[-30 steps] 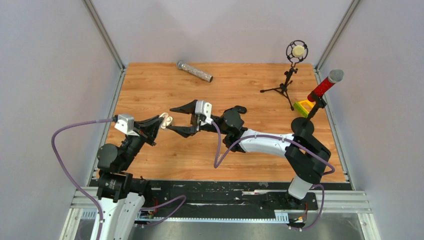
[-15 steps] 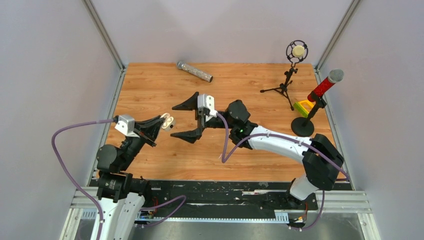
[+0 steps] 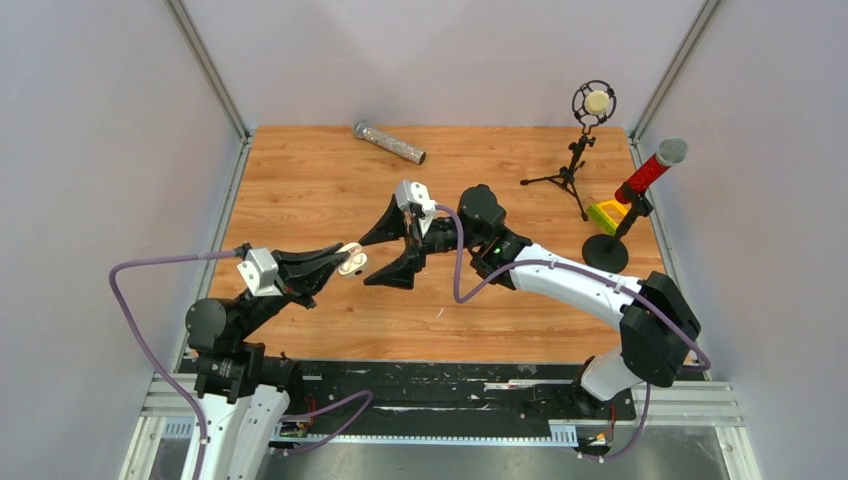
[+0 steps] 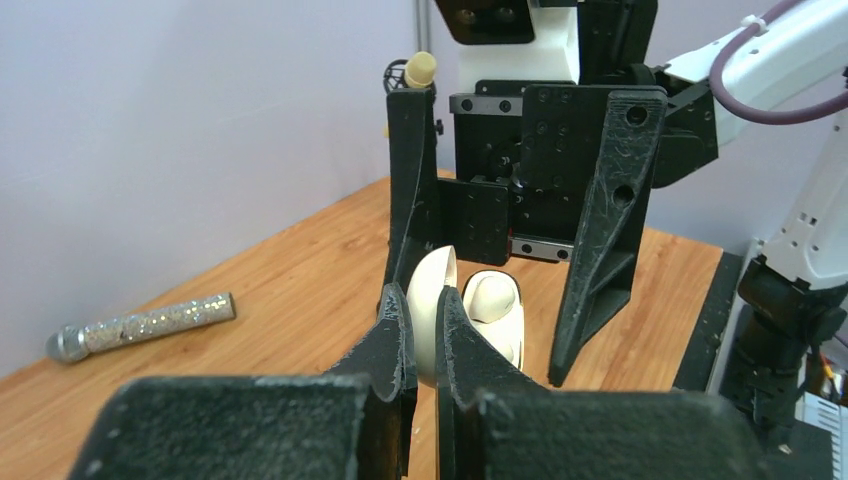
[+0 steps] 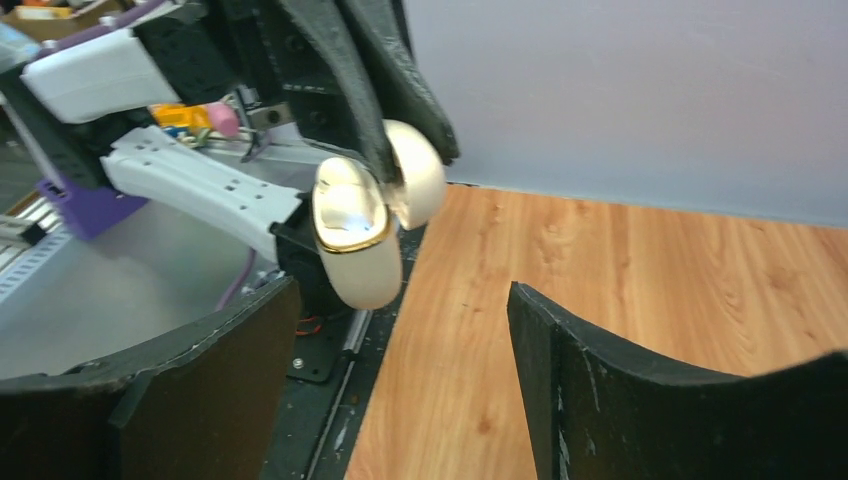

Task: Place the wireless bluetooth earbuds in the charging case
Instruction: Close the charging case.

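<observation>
My left gripper [image 3: 343, 260] is shut on the lid [image 4: 430, 290] of the open cream charging case [image 3: 352, 263] and holds it above the table. The gold-rimmed case body [image 5: 353, 235] hangs beside the lid. Two whitish earbuds sit in the body [image 4: 505, 330]. My right gripper [image 3: 368, 261] faces the case, open, with one finger [image 4: 412, 190] on each side of it and no contact. In the right wrist view the case hangs just beyond the gap of my right gripper [image 5: 402, 290]. No other earbud shows.
A silver glitter microphone [image 3: 390, 143] lies at the back of the wooden table. At the back right stand a tripod microphone [image 3: 585, 125], a red microphone on a round base [image 3: 645, 175] and a yellow-green block [image 3: 605, 213]. A white fleck [image 3: 440, 313] lies near the front.
My left arm has carried the case right and toward the near edge. My right gripper let go, opened wide, drew back to the right, and now stands around the case.
</observation>
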Available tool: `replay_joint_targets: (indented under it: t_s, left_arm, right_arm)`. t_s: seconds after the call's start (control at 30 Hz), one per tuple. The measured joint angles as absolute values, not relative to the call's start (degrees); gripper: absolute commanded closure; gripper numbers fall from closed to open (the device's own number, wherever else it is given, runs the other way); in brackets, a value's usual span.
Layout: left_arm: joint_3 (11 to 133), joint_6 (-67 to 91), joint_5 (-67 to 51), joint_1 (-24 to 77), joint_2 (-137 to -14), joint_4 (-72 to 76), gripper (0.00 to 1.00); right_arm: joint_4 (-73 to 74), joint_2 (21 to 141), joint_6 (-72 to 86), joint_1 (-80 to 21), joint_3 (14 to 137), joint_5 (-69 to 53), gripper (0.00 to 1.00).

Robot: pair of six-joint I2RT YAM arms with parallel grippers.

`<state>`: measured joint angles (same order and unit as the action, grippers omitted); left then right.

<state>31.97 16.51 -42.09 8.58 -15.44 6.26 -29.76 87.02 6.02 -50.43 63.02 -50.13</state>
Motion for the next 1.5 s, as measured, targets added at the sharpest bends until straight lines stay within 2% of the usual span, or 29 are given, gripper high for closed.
replay_joint_targets:
  t_s: [0.07,0.2,0.27,0.5,0.6,0.67,0.7,0.77,0.83,0.97,1.2,1.27,1.37,1.47,1.5]
  left_arm:
    - [32.0,16.6,-43.3,8.6,-15.9,7.1,1.0]
    - [32.0,17.0,-45.0,8.6,-16.9,8.3,1.0]
    - [32.0,17.3,-45.3,8.6,-17.2,8.6,1.0]
    - [32.0,17.6,-46.3,8.6,-17.7,9.5,1.0]
    - [32.0,17.5,-46.0,8.3,-17.7,9.7,1.0]
    - [32.0,17.3,-46.0,8.3,-17.7,9.8,1.0]
    - [32.0,17.2,-46.0,8.3,-17.7,9.7,1.0]
    - [32.0,17.0,-46.2,8.3,-17.7,9.7,1.0]
    - [32.0,17.0,-46.5,8.3,-17.7,9.4,1.0]
    - [32.0,17.0,-48.0,8.4,-17.7,8.7,1.0]
    - [32.0,17.0,-48.1,8.3,-17.7,8.6,1.0]
    - [32.0,16.9,-47.5,8.3,-17.7,8.7,1.0]
    - [32.0,16.8,-47.6,8.3,-17.7,8.6,1.0]
    - [32.0,16.8,-48.2,8.4,-17.7,8.0,1.0]
    - [32.0,16.7,-48.4,8.4,-17.7,7.8,1.0]
  right_arm:
    - [-30.8,87.2,7.4,-50.4,63.0,-52.8,0.25]
    - [-32.9,87.9,9.6,-50.5,63.0,-55.9,0.41]
    - [-33.9,88.1,10.5,-50.5,63.0,-56.3,0.45]
    - [-35.4,90.4,13.1,-50.5,63.4,-58.1,0.84]
    - [-35.3,90.9,13.7,-50.5,63.4,-58.7,0.9]
    - [-35.3,91.0,13.9,-50.4,63.4,-59.0,0.9]
    - [-35.3,91.0,13.9,-50.4,63.4,-59.1,0.84]
    - [-35.2,91.0,13.9,-50.4,63.4,-59.1,0.52]
    - [-34.8,91.0,14.2,-50.4,63.5,-59.0,0.41]
    - [-34.7,91.0,13.6,-50.4,63.8,-58.4,0.41]
    - [-35.0,91.0,13.5,-50.5,64.8,-58.7,0.61]
    - [-35.0,91.0,13.9,-50.5,65.3,-59.4,0.6]
    - [-35.7,91.1,14.3,-50.6,65.5,-59.9,0.48]
    - [-36.9,91.5,14.8,-50.6,65.7,-60.2,0.49]
    - [-37.2,91.6,14.9,-50.6,65.7,-60.2,0.55]
